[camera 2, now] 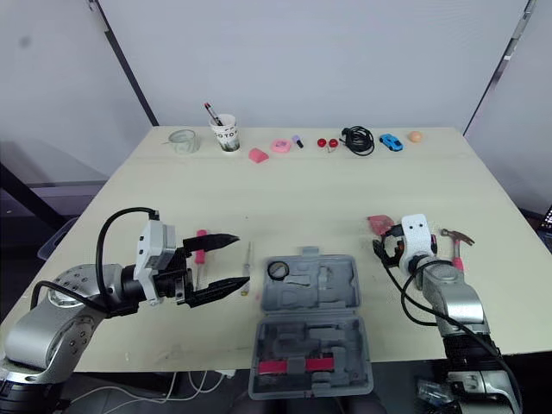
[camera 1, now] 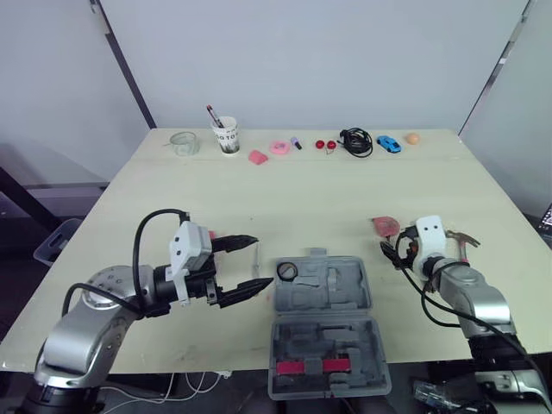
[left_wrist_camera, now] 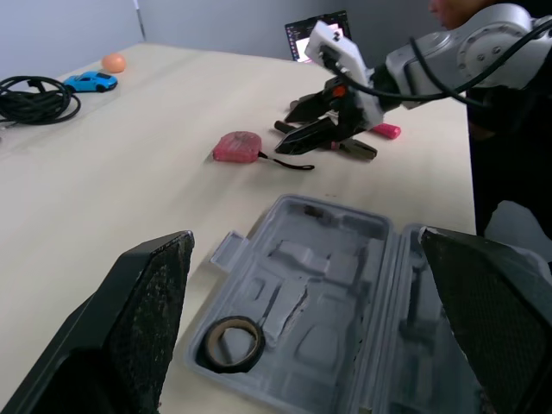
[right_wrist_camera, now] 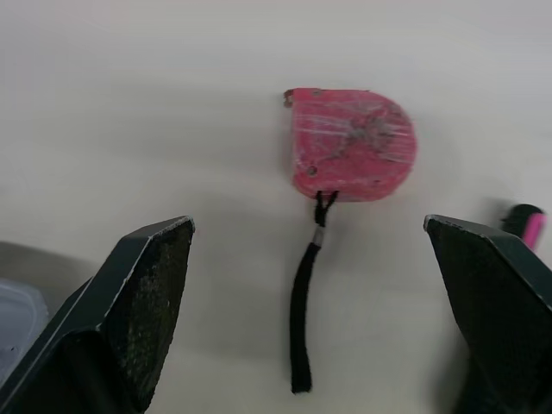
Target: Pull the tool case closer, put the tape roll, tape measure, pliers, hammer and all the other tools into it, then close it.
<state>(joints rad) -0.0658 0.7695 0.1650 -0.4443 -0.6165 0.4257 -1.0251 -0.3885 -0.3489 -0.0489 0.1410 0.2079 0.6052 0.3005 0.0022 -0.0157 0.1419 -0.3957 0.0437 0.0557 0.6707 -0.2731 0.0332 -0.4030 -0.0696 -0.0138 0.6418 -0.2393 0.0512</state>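
One tool, tape roll (camera 1: pixel 287 271), lying in tool case (camera 1: pixel 323 297). Right gripper (right_wrist_camera: pixel 306 228) lining up on tape measure (right_wrist_camera: pixel 349 145), jaws gaping wide, empty; left gripper (camera 1: pixel 260 263) beside tool case, also gaping, empty. Next move needing descent, squeeze.

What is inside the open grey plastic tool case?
The grey case holds a black tape roll in its far half, pink pieces in its near half. Other slots look empty, uncovered.
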